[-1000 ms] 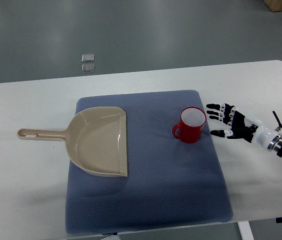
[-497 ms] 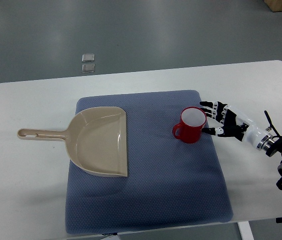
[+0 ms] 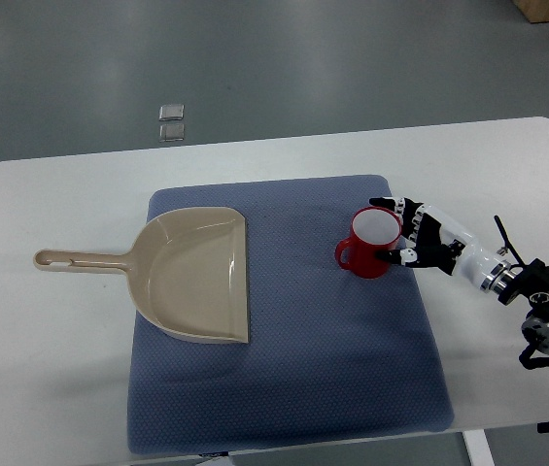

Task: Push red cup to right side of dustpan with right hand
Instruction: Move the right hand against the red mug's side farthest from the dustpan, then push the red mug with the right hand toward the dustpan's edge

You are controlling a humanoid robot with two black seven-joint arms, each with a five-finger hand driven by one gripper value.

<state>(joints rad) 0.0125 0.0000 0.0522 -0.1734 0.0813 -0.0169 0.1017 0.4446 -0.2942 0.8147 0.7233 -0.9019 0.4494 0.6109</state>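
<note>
A red cup (image 3: 371, 244) with a white inside stands upright on the blue mat (image 3: 293, 388), its handle pointing left. A beige dustpan (image 3: 196, 275) lies on the mat's left part, handle sticking out to the left over the table. My right hand (image 3: 398, 230) comes in from the right edge and its spread fingers (image 3: 384, 204) straddle the cup's right half, partly wrapping around it. The left arm does not show.
The white table (image 3: 51, 369) carries the mat. Between dustpan and cup lies a strip of bare mat. The table's right edge is close behind my right wrist (image 3: 493, 277). Two small square plates (image 3: 171, 121) sit on the grey floor beyond the table.
My right hand has slid leftward across the mat's right edge until its fingers reached the cup. The cup has barely shifted; the dustpan has not moved.
</note>
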